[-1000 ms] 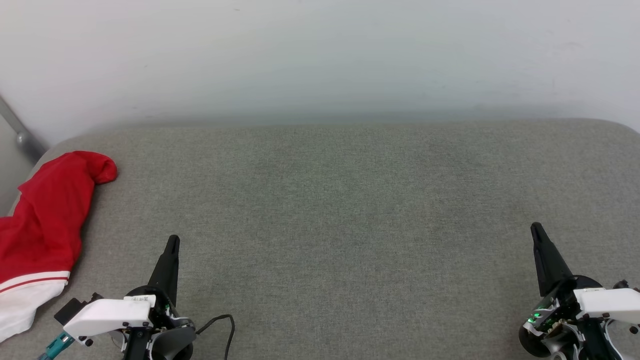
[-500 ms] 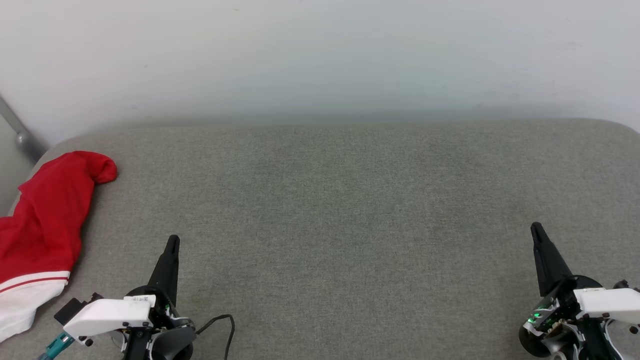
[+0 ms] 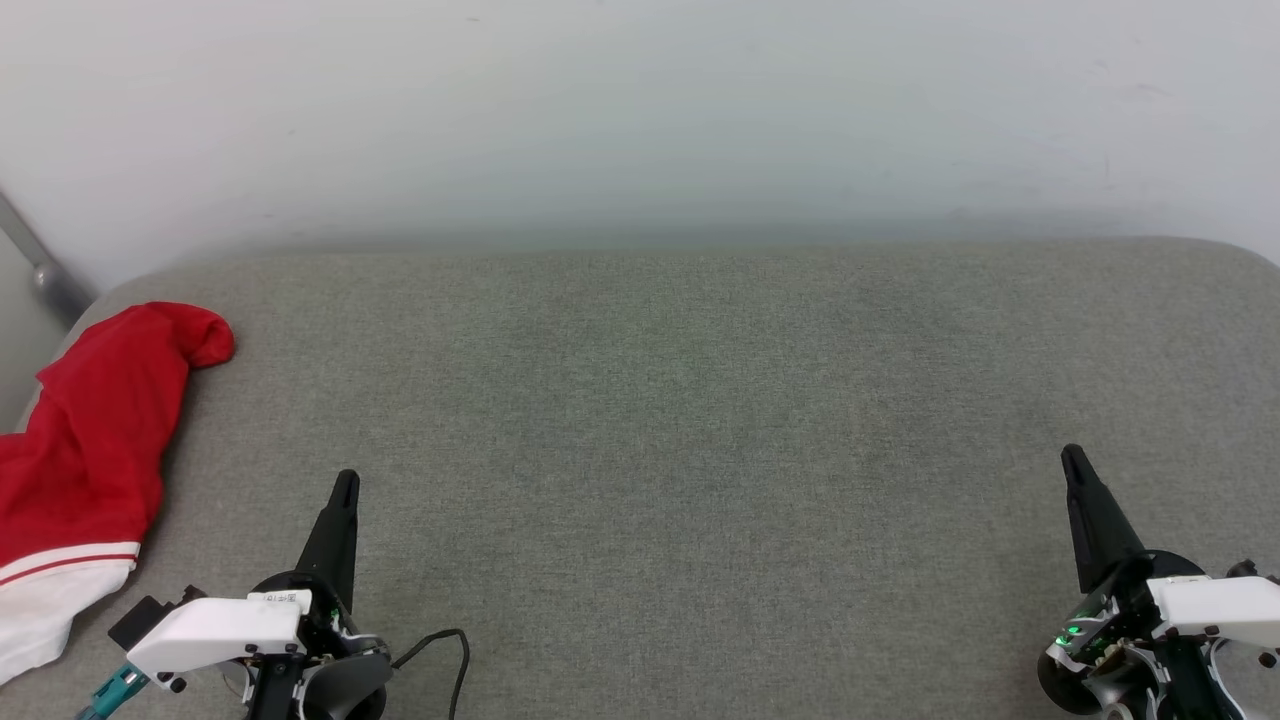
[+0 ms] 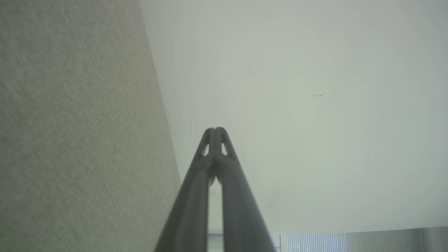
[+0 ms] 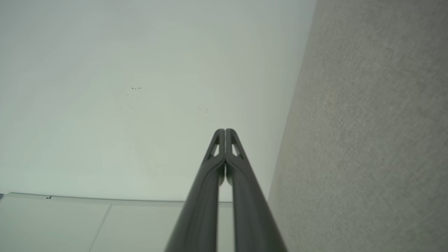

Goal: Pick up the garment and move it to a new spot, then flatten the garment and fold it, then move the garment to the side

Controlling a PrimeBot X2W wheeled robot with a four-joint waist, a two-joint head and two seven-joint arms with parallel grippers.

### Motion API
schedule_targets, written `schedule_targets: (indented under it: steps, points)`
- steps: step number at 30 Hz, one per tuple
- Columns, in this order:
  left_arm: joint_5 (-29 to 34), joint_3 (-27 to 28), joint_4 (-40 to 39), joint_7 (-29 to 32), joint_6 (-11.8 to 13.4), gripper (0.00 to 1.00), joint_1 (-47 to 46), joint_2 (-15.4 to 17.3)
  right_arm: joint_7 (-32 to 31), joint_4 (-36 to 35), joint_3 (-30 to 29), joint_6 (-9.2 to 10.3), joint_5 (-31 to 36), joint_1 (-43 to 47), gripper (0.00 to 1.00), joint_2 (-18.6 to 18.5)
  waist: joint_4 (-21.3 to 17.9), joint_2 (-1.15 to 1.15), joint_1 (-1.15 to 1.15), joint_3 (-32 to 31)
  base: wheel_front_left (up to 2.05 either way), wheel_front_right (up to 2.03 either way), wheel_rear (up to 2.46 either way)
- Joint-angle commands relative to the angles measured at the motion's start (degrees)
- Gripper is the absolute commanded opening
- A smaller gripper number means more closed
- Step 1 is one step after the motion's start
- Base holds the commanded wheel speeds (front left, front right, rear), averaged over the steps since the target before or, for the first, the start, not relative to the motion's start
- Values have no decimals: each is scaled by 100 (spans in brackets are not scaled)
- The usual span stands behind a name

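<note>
Garment [image 3: 90, 420] lies bunched at 9 o'clock in the head view, on the left edge of the grey pad [image 3: 680, 420], partly cut off by the frame. Its red body runs from 10 o'clock down toward 8 o'clock, with a white part carrying 1 red stripe at the lower end. Not flat, not folded, nothing touching it.

Left gripper [image 3: 345, 485] at 7 o'clock: clenched, empty, pointing to 12 o'clock, near the garment but apart from it. In the left wrist view its 2 fingers [image 4: 190, 203] meet at the tips with nothing between them; pad at 9 o'clock, pale wall [image 3: 640, 110] at 3 o'clock.

Right gripper [image 3: 1072, 460] at 5 o'clock: clenched, empty, pointing to 12 o'clock, well apart from the garment. In the right wrist view its 2 fingers [image 5: 203, 203] meet at the tips; wall at 9 o'clock, pad at 3 o'clock.

Black cable [image 3: 440, 645] loops beside the left gripper's base, around 6 o'clock. Grey bar [image 3: 40, 265] at 10 o'clock, against the wall.
</note>
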State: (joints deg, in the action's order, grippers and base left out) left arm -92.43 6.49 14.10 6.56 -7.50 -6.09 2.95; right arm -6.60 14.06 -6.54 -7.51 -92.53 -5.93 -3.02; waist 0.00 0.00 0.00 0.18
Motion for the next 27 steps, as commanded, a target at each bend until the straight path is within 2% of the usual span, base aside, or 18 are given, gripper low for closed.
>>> schedule_targets:
  steps: [1,7,8,18,27]
  points:
    - [13,20,0,15,-10,0,-45,-9,-8,8,-1,4,30,-74,0,22,0,0,0,0,0,0,0]
    - [12,19,0,14,-10,0,-45,-9,-7,7,0,4,29,-74,0,22,0,0,0,0,0,0,0]
    - [0,-1,-1,-2,0,100,0,0,3,-1,0,0,1,1,100,0,0,0,0,0,0,0,0]
    - [194,-81,95,-188,1,100,216,-22,180,124,-3,1,237,247,100,6,-1,0,0,2,0,0,0]
    - [1138,-46,-188,-435,208,100,233,-20,428,-191,-86,1,1365,337,100,7,2,0,0,7,0,0,0]
